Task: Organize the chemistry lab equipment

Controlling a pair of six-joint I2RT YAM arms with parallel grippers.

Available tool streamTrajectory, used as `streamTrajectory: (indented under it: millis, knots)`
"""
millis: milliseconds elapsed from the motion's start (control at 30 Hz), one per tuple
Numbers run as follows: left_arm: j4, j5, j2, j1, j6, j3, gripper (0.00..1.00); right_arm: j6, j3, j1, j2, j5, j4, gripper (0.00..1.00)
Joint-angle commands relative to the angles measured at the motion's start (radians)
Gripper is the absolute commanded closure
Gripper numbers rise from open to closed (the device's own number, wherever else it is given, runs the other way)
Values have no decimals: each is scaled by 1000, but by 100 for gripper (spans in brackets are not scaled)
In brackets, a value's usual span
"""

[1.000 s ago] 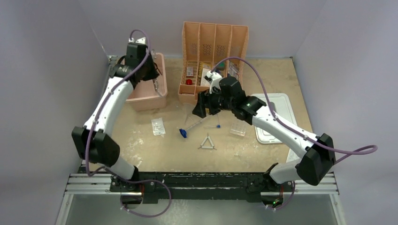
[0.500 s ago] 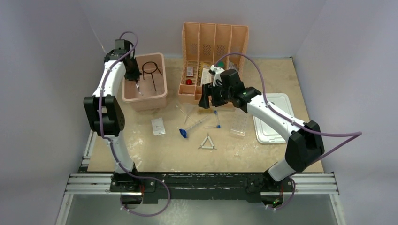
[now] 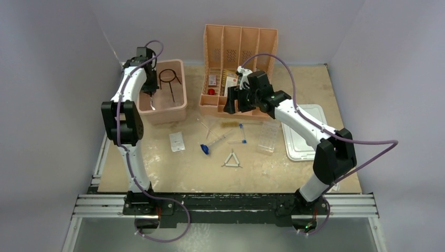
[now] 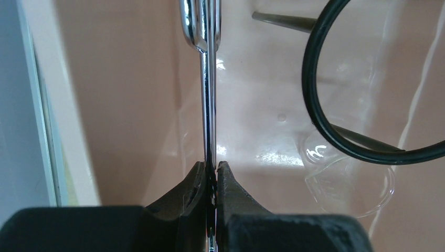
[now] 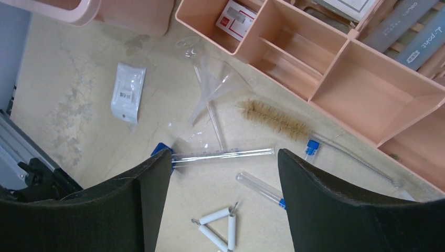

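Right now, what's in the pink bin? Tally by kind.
black wire ring tripod: 1
metal tongs: 1, pinched in the left gripper
clear round piece: 1
Total: 3 in view

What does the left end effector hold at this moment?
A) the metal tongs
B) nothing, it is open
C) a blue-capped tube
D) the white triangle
A: in the left wrist view the left end effector is closed on the shiny metal tongs, which hang inside the pink bin.
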State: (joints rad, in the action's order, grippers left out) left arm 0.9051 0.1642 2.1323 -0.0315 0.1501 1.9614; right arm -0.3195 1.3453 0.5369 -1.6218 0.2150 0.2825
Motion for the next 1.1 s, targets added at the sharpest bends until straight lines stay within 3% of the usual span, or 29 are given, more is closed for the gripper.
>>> streamTrajectory:
  millis: [0, 400, 833, 1067]
  knots:
    - [-79, -25, -5, 11, -74, -2, 100, 14, 60, -5, -19, -7, -24, 25]
    - [-153, -30, 45, 11, -102, -53, 100, 6, 91, -6, -48, -14, -14, 25]
    - [-183, 26, 44, 4, -89, -42, 74, 22, 106, -7, -68, 3, -7, 25]
    - [-133, 69, -16, 8, -50, 36, 68, 27, 83, -7, -69, -14, -7, 26]
